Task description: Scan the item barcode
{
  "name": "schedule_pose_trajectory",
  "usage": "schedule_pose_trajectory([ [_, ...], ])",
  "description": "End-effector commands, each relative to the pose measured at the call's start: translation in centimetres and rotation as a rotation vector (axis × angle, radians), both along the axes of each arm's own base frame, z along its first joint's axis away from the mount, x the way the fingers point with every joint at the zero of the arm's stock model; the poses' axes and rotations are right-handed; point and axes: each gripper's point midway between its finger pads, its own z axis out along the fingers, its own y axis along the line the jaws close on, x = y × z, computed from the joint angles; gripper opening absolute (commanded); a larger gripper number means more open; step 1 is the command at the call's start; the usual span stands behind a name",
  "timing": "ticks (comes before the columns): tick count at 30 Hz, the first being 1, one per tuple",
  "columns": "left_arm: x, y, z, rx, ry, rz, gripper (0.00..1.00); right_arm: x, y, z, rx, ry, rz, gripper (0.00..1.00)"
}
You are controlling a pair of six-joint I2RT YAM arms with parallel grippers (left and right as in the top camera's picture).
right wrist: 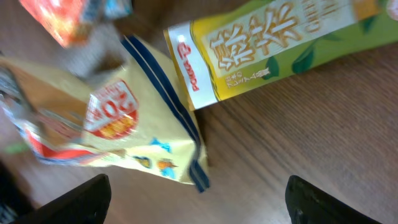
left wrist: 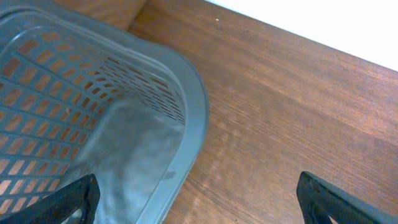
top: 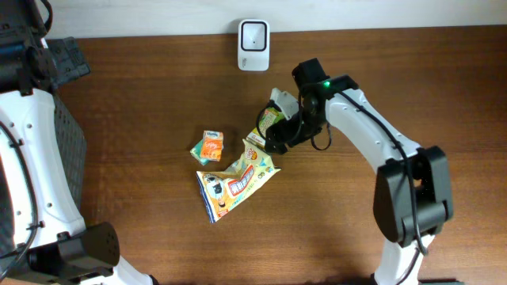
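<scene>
Obs., overhead view: wooden table (top: pixel 142 103), a white scanner (top: pixel 253 45) standing at its far edge. Four items are grouped mid-table: a green-and-yellow tea box (top: pixel 268 120), a yellow snack bag (top: pixel 234 180) and a small orange pack (top: pixel 210 146) with a teal one under it.

Task item: we take it to be the box. It lies flat and tilted, well below the scanner and apart from it, with its lower end against the upper corner of the bag. The orange pack sits just left of the bag's top. We see no barcode on the box face that shows.

Right gripper (top: pixel 273 141): low over the box's lower end. In the right wrist view, the gripper (right wrist: pixel 199 205) has its fingers (right wrist: pixel 81 199) spread wide. Between them we see only bare table and the bag's (right wrist: pixel 124 118) corner. The box (right wrist: pixel 280 43) lies beyond the tips, printed face up, its end meeting the bag's blue-striped seam. Nothing is gripped. The orange pack (right wrist: pixel 56 22) is a blur at top left.

Left gripper (left wrist: pixel 199 208): jaws fully apart and empty, hanging over the rim of a grey basket (left wrist: pixel 193 106) at the table's left side.
</scene>
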Motion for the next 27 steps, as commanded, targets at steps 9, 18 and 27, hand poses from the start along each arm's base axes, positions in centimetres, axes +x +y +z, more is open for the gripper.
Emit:
schedule_pose_trajectory([
  [9,0.0,0.2,-0.1,-0.006,-0.002,0.011,0.99,-2.0,6.0,-4.0,0.395,0.138,0.220,0.90],
  [18,0.0,0.2,-0.1,-0.005,-0.002,0.011,0.99,-3.7,8.0,-3.7,0.436,0.218,0.217,0.88],
  [27,0.0,0.2,-0.1,-0.006,-0.002,0.011,0.99,-4.7,10.5,-5.7,0.277,0.265,0.129,0.73],
])
